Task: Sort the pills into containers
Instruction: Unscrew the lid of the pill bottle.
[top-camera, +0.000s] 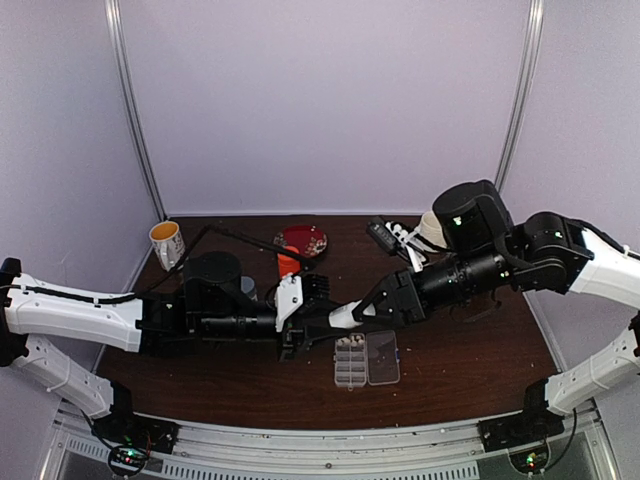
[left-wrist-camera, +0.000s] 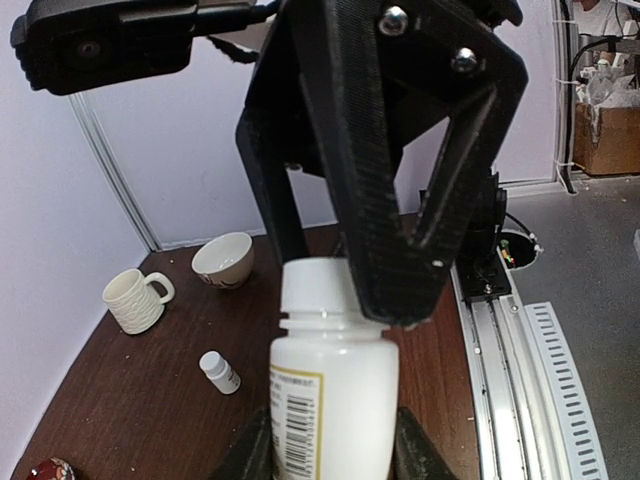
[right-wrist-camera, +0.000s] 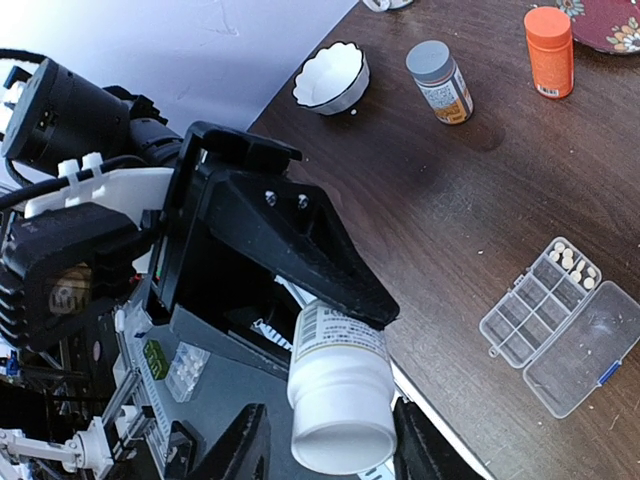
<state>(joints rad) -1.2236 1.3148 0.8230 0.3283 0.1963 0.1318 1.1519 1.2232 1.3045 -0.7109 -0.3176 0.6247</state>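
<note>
Holding white plastic bottle firm in L gripper, long axis level, cap twd R gripper, part-open round it. Clear plastic organiser box just below.

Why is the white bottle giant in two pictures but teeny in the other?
Left wrist view: the white bottle sits right by the lens, so it looms. Right wrist view: the same, cap end nearest. Top view: the camera is far above, so it looks small.
</note>
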